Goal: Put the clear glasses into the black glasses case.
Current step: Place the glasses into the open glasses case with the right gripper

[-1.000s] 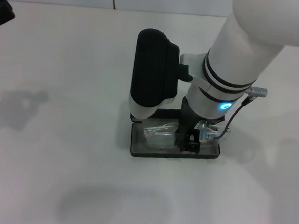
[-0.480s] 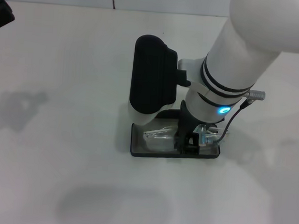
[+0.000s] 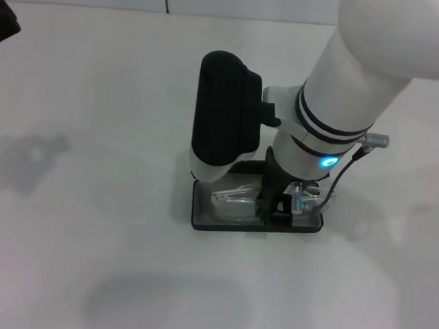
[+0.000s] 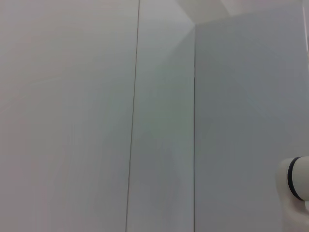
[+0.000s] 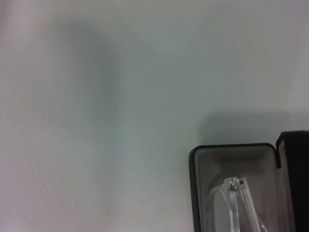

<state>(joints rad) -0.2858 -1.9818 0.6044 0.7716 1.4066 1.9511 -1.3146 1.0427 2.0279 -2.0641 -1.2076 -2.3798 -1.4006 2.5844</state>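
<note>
The black glasses case (image 3: 223, 224) lies open on the white table, in front of me and slightly right. The clear glasses (image 3: 234, 201) lie inside it on the grey lining. My right gripper (image 3: 276, 207) reaches down into the case's right half, right beside the glasses, and the arm hides part of the lid. In the right wrist view, one end of the case (image 5: 193, 193) shows with part of the clear glasses (image 5: 232, 203) in it. My left gripper (image 3: 0, 18) is parked at the far left corner of the table.
The white tabletop (image 3: 90, 201) stretches bare around the case. A white wall (image 3: 237, 0) runs along the far edge. The left wrist view shows wall panels (image 4: 96, 116) and part of my white arm.
The right wrist has shifted very slightly. The glasses and the case lie where they were.
</note>
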